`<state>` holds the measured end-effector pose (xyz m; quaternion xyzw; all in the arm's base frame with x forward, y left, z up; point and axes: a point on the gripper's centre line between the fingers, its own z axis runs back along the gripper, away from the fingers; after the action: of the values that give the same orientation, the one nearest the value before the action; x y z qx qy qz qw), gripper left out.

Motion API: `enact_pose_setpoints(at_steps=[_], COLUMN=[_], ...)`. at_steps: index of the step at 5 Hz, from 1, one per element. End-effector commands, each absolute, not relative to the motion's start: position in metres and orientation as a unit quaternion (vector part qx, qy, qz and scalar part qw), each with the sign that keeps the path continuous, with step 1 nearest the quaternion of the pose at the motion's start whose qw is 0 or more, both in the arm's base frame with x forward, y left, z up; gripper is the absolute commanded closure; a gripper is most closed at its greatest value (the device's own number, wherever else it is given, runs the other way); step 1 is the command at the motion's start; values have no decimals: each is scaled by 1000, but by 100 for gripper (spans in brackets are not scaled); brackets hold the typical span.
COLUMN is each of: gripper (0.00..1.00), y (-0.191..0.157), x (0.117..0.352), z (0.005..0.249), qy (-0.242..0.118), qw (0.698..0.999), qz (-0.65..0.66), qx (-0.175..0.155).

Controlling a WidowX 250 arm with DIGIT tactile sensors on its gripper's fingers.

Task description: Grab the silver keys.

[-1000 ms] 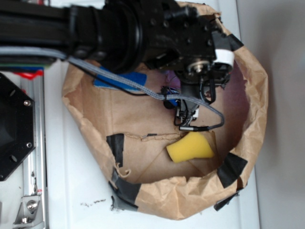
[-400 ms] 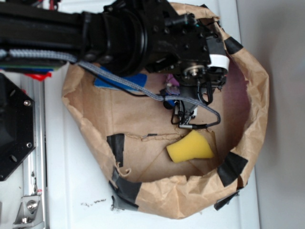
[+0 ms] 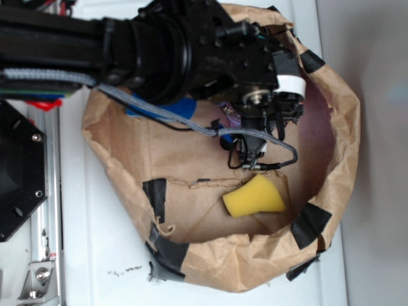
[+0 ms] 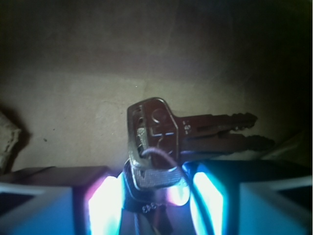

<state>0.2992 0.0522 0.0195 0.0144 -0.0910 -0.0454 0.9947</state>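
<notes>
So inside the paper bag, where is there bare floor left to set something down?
The widest bare patch of the paper bag floor is on the left, between the blue object, the left wall and the black tape. A smaller pinkish patch lies by the right wall. It is crowded mid-bag, where the pincer hangs above the yellow sponge.

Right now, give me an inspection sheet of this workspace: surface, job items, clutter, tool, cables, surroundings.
Surface: crumpled brown paper bag patched with black tape, lying on a white tabletop.
Job's things: silver keys, heads between the tool's lit pads, blades pointing right; hidden by the arm in the exterior view.
Clutter: yellow sponge; blue item and purple item, both partly hidden by the arm.
Tool: tool closed on the key heads.
Cables: grey braided cable along the arm; thin grey cable looping beside the tool.
Surroundings: black hexagonal mount and metal rail at left.
</notes>
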Motion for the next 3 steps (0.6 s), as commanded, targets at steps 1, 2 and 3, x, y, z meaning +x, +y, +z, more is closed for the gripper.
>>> enact_pose_setpoints(at_steps=[1, 2, 3], gripper=[100, 100, 100], y=[43, 38, 28], x=[295, 291, 286], z=[50, 76, 104], qy=[-79, -69, -87], qw=[995, 996, 995], qz=[-61, -55, -46], qx=[2, -13, -31])
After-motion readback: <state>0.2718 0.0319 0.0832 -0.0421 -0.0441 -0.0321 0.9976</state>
